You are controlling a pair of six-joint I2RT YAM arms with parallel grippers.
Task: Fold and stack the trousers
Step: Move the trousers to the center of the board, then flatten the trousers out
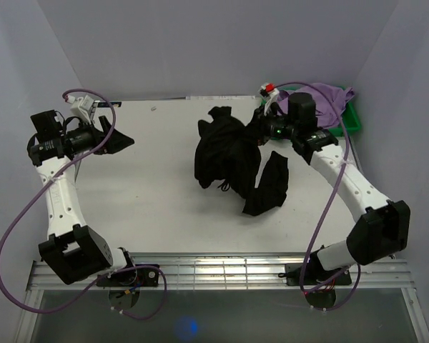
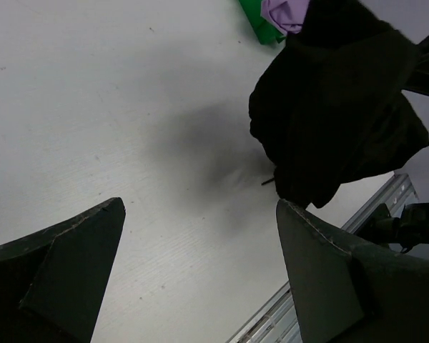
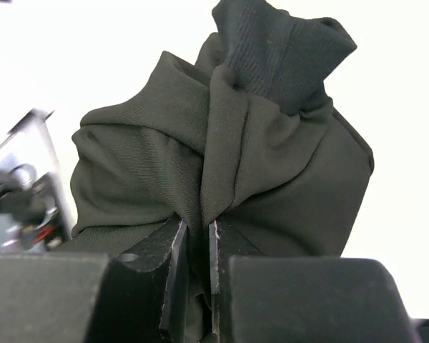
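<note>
Right wrist view: the right fingers (image 3: 156,263) are clamped on a fold of the trousers (image 3: 236,157), bunched just ahead of them above the worktop (image 1: 143,193). The left fingers (image 2: 64,271) gape empty, well apart from the cloth. Soft, light and floppy, so the waistband looks like the best place to hold.

In the right wrist view, the fold pinched by the right gripper (image 3: 193,239) was hidden between its closed fingers (image 3: 173,250). Blurred hardware (image 3: 18,204) at the left edge could not be identified. In the top view, that gripper's fingertips were lost against the black trousers (image 1: 227,153). The green bin (image 1: 354,118) was largely covered by the lilac garment (image 1: 322,94) and the right arm (image 1: 343,175). In the left wrist view, trousers, bin and garment were cut off by the top edge. The left gripper (image 2: 200,203) had its fingers (image 2: 64,264) cut off by the bottom edge.
</note>
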